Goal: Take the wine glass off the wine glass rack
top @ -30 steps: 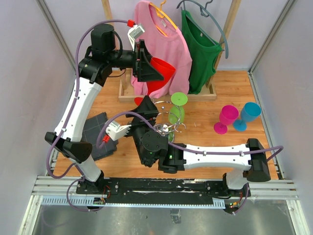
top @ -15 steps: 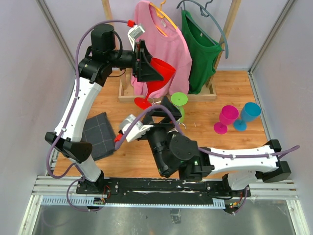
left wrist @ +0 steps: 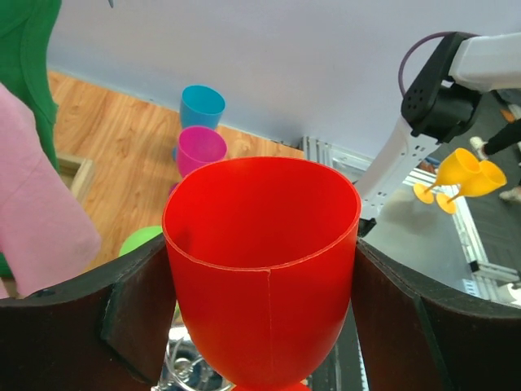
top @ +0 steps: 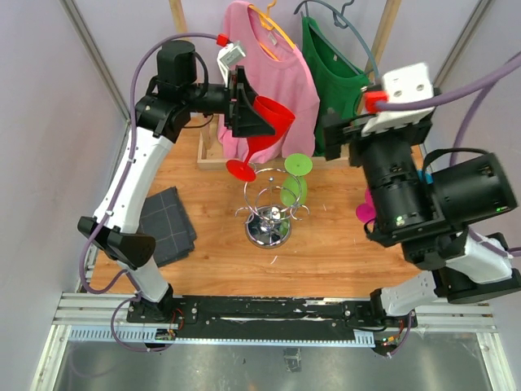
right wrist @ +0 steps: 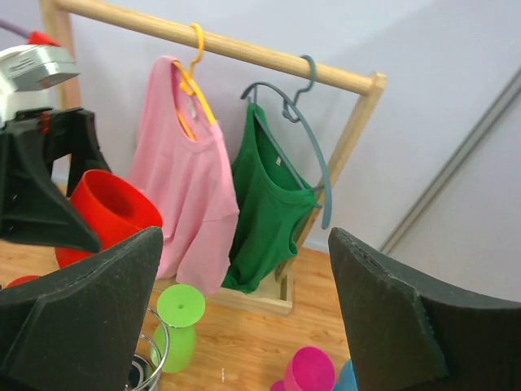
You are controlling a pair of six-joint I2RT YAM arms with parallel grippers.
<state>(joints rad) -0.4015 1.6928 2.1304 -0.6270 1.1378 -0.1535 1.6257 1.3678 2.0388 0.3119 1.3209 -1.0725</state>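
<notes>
My left gripper (top: 254,120) is shut on a red wine glass (top: 273,118) and holds it tilted in the air, above and behind the chrome wine glass rack (top: 269,220). In the left wrist view the red glass (left wrist: 260,261) sits between both fingers (left wrist: 134,314). A green wine glass (top: 295,186) hangs upside down on the rack's right side. My right gripper (top: 335,138) is raised high at the right, open and empty. Its wrist view shows the green glass (right wrist: 179,322) and a rack loop (right wrist: 153,358) between the wide jaws.
A wooden clothes rack (top: 383,49) at the back holds a pink shirt (top: 273,77) and a green shirt (top: 334,81). A magenta glass (top: 364,212) and a blue glass (top: 423,175) stand at the right, mostly behind my right arm. A grey cloth (top: 167,224) lies at the left.
My right arm has lifted from low beside the rack to high at the right, uncovering the rack. The left gripper still holds the red glass in nearly the same place.
</notes>
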